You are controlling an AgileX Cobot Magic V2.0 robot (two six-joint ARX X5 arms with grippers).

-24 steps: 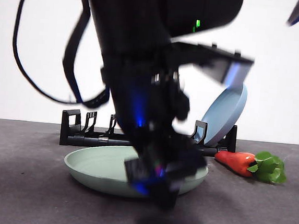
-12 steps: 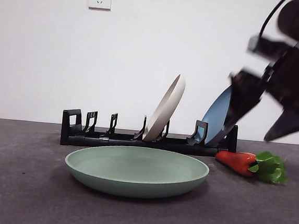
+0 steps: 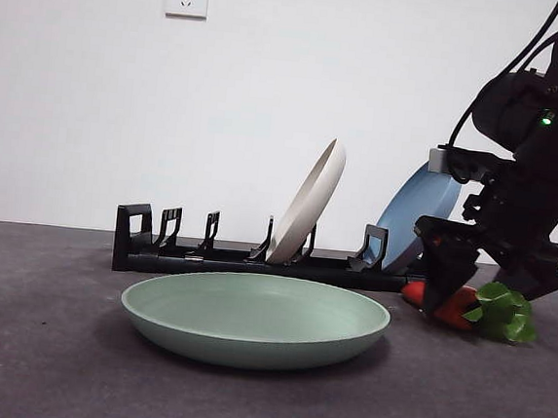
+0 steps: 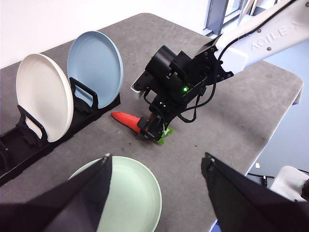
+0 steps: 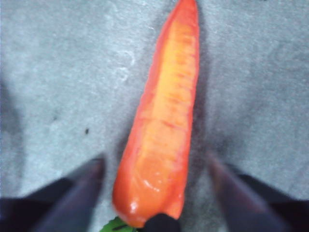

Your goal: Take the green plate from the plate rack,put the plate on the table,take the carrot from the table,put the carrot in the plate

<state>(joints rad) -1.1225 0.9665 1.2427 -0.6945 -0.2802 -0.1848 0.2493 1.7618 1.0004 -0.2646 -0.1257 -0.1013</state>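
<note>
The green plate (image 3: pixel 255 319) lies flat on the table (image 3: pixel 41 355) in front of the plate rack (image 3: pixel 206 258); it also shows in the left wrist view (image 4: pixel 130 198). The carrot (image 3: pixel 458 309) lies on the table to the plate's right, its green leaves pointing away from the plate. My right gripper (image 3: pixel 487 286) is down over the carrot (image 5: pixel 164 125), open, with one jaw on each side of its thick end (image 5: pixel 155 162). My left gripper (image 4: pixel 157 159) is open and empty, high above the table, and looks down on the right gripper (image 4: pixel 154 128) and the carrot (image 4: pixel 126 121).
A cream-white plate (image 3: pixel 309 202) and a dusty-blue plate (image 3: pixel 415 216) stand in the rack's right half, the blue one close behind the right gripper. The rack's left slots hold nothing. The table's far edge (image 4: pixel 289 96) is beyond the right arm.
The left arm has risen from the green plate and left the front view. The right arm has come in from the upper right and lowered over the carrot.
</note>
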